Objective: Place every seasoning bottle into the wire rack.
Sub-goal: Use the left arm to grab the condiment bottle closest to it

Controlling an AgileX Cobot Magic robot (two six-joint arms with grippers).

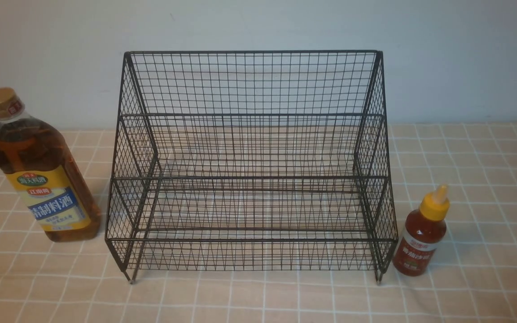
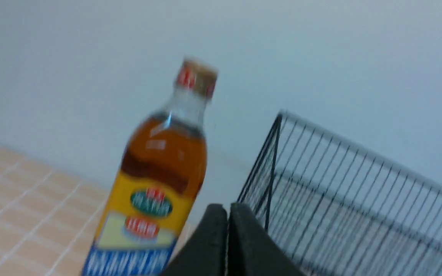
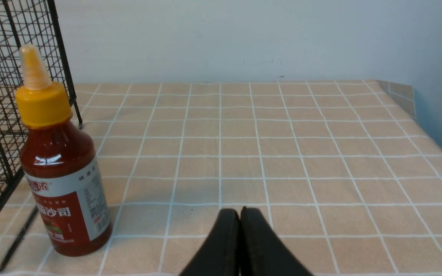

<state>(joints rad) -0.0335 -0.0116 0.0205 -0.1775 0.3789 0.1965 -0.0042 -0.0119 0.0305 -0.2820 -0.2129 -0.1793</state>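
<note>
Has amber bottle at nine o'clock from rack, red bottle at four, both to load, with left gripper and right gripper closed!

A peach-beige cloth with a grid of thin white lines covers the counter, its far edge running along the foot of a plain, pale blue-grey wall. Light creases ripple the fabric near the counter's far edge, and a small faint mark shows on the wall above that edge, left of the middle; what it is cannot be told.
</note>
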